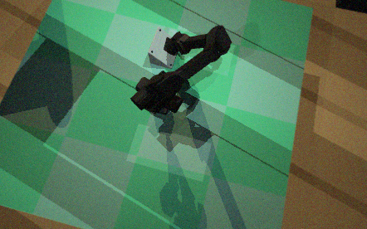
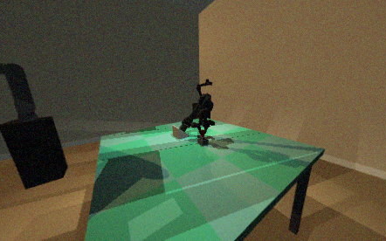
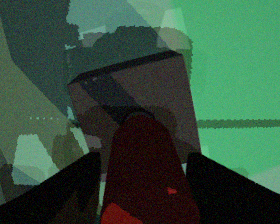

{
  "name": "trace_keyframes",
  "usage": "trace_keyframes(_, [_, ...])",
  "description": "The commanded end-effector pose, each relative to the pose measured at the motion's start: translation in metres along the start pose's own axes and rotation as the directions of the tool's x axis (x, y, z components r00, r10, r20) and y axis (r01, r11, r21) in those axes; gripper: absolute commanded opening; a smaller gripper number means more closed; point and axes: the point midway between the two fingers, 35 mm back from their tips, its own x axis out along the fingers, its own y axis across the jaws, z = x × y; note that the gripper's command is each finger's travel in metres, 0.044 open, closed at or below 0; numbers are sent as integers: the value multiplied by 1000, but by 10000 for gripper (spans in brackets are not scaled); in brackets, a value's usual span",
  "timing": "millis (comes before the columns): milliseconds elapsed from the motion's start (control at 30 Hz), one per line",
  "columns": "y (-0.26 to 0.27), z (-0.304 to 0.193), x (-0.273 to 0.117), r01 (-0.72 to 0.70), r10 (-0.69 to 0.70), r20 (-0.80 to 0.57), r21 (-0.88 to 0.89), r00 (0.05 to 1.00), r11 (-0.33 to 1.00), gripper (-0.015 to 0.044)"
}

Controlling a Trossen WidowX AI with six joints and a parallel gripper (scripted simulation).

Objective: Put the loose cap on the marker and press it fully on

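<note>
My end effector (image 2: 203,130) (image 3: 144,163) has its fingers parted slightly, one on each side of the red cap (image 3: 147,165), with thin gaps showing in the wrist view, so I judge it is letting go. The cap stands over the block (image 2: 203,141) (image 3: 161,85), hiding the marker, which suggests it is on; the block is there to keep the marker upright under a push. I can't confirm the click (the light is poor). Beyond, the arm (image 1: 200,62) (image 2: 204,105) bends down over the bench (image 1: 262,137) (image 2: 189,175), and backing straight off should avoid dragging the cap.
</note>
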Motion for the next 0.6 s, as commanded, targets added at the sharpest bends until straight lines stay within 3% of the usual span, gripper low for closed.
trace_keyframes(0, [0, 0, 0, 1, -1, 0, 0, 1000, 1000, 263])
trace_keyframes(233, [0, 0, 0, 1, -1, 0, 0, 1000, 1000, 440])
trace_keyframes(333, [0, 1, -8, 1, -1, 1, 8, 1000, 1000, 440])
trace_keyframes(567, [-1, 0, -75, -8, 7, 11, 74, 1000, 997, 440])
